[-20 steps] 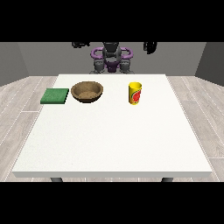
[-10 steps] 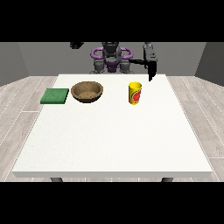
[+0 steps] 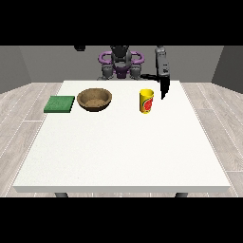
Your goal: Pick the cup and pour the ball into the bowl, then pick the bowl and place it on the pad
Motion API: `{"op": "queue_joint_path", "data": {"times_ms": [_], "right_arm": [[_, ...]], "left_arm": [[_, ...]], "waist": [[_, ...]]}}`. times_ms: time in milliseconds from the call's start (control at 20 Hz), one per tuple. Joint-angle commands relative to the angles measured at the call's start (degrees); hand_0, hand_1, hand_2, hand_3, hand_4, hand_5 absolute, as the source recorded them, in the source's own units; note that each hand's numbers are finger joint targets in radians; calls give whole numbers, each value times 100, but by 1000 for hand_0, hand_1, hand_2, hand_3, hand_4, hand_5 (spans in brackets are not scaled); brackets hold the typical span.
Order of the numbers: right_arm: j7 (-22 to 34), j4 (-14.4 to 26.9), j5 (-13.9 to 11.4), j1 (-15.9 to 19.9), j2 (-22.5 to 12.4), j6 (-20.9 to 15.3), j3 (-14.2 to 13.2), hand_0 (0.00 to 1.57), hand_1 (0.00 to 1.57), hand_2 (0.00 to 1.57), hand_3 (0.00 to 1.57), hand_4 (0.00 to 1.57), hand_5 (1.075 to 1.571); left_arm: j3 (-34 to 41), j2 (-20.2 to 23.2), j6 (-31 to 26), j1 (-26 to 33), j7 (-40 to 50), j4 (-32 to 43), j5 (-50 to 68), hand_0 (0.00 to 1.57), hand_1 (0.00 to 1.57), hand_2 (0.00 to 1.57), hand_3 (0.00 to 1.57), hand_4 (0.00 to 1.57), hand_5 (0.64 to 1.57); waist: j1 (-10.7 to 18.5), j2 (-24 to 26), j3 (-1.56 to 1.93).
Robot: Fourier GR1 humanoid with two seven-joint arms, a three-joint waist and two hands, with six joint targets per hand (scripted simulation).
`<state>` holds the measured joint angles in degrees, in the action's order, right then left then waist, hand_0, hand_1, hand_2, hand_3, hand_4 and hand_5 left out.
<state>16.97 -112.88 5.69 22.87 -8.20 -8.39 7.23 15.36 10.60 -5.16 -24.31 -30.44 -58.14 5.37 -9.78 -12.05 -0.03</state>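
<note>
A yellow cup [image 3: 147, 101] with a red mark stands upright on the white table [image 3: 123, 147], right of centre at the back. A brown bowl [image 3: 95, 99] sits to its left, and a green pad [image 3: 60, 104] lies further left. The hand at the view's right [image 3: 164, 87] hangs just right of the cup and slightly behind it, fingers spread wide, one pointing left and one down, apart from the cup. The hand at the view's left [image 3: 79, 48] shows only as a dark shape high up at the scene's top edge. No ball is visible inside the cup.
The robot's torso [image 3: 120, 64] stands behind the table's far edge. The table's near half is bare white surface, with wooden floor around it.
The arm at the view's right has swung down and forward from beside the robot's shoulder. Its hand now hangs next to the cup. The cup, bowl and pad have not moved.
</note>
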Motion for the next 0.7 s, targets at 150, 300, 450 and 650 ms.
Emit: {"op": "queue_joint_path", "data": {"times_ms": [150, 300, 450, 650], "right_arm": [[-265, -150, 460, -324, -162, 460, -516, 0, 0, 0, 0, 0, 1565], [171, -659, 736, -47, -473, 678, -726, 0, 0, 0, 0, 0, 1567], [407, -835, 894, -168, -570, 727, -918, 0, 0, 0, 0, 0, 1567], [486, -1385, 959, -312, -643, 795, -934, 0, 0, 0, 0, 0, 1566]], "left_arm": [[123, 51, 40, -394, -716, 1083, -33, 0, 0, 0, 0, 0, 1427], [364, 163, 89, -510, -1307, 1536, 13, 0, 0, 0, 0, 0, 1414], [396, 275, 93, -706, -1073, 1896, 45, 0, 0, 0, 0, 0, 1429], [551, 397, 169, -764, -1691, 2426, 21, 0, 0, 0, 0, 0, 1426]], "waist": [[-133, -161, 1], [-488, -497, -2], [-507, -208, -1], [-755, -514, -5]]}}
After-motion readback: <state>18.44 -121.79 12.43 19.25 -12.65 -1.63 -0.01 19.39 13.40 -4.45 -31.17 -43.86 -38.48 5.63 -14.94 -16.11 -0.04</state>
